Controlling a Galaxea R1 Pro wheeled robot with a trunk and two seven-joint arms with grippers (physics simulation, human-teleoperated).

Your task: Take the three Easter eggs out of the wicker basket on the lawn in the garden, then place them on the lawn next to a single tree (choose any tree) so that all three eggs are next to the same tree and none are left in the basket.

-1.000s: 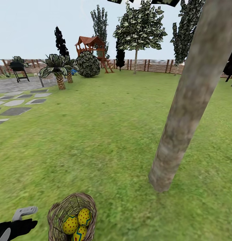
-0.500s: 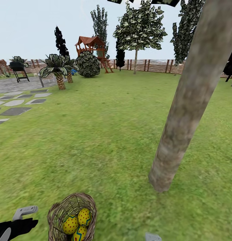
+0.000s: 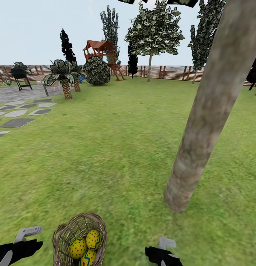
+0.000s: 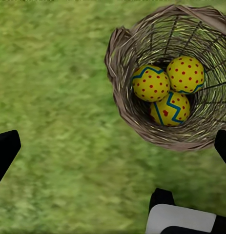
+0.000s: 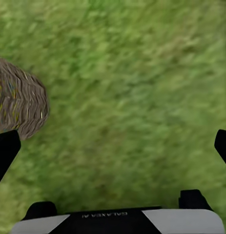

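In the head view, one wicker basket (image 3: pixel 80 238) sits on the lawn (image 3: pixel 117 147) at the lower edge, holding three Easter eggs (image 3: pixel 85 245) packed together. One tree (image 3: pixel 209 111) with a thick grey-tan trunk rises from the grass to the right of the basket and somewhat beyond it. The left gripper (image 3: pixel 17 245) reaches in low beside the basket's left side, and the right gripper (image 3: pixel 165 253) shows at the bottom edge, to the basket's right; from here I cannot tell how their jaws stand.

The left wrist view looks straight down into the basket (image 4: pixel 142 124), where all three eggs (image 4: pixel 166 90) touch each other at the bottom. The gripper's dark fingertips (image 4: pixel 5 151) sit far apart at the frame's sides, spread wide and empty.

The right wrist view shows blurred grass (image 5: pixel 132 87) and a part of the basket's woven wall (image 5: pixel 20 105). Its fingertips (image 5: pixel 5 151) are likewise spread wide, holding nothing.
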